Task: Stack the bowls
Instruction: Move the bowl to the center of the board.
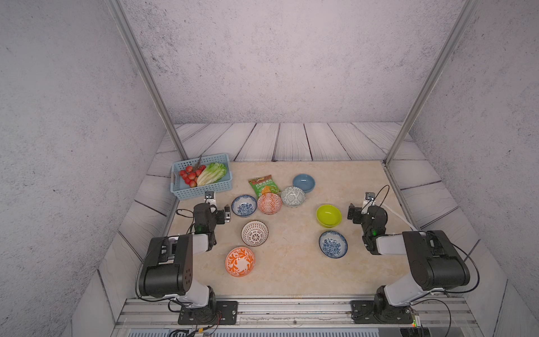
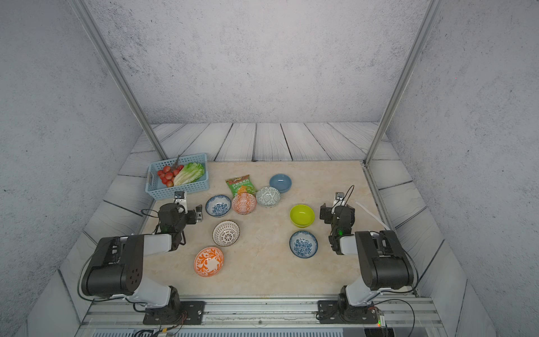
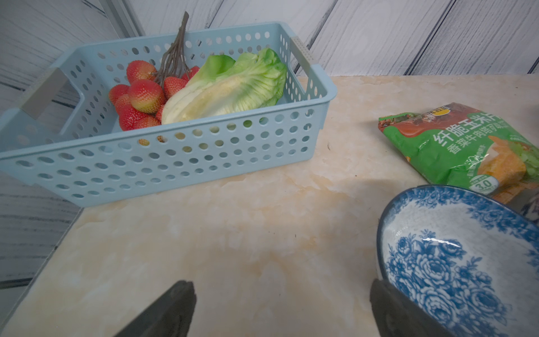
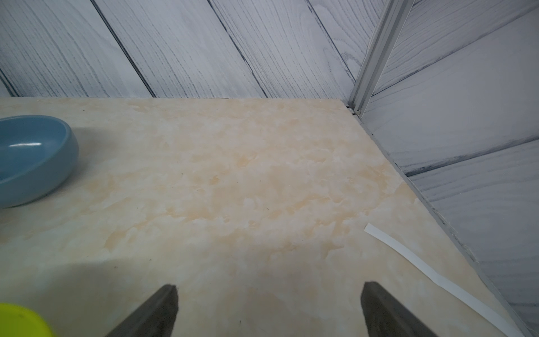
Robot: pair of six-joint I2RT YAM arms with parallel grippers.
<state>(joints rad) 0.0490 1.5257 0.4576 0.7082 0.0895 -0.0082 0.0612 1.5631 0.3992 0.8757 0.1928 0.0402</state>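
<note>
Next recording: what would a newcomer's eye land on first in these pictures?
Eight small bowls sit scattered on the beige tabletop, none stacked. The plain lime-green bowl on the right is the brightest, and the orange-scroll bowl lies nearest the front. At the far left corner, a blue basket holds red fruit and lettuce, with a green snack bag just right of it.

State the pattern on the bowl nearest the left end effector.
Blue flowers on white; the bowl shows best in the left wrist view.
</note>
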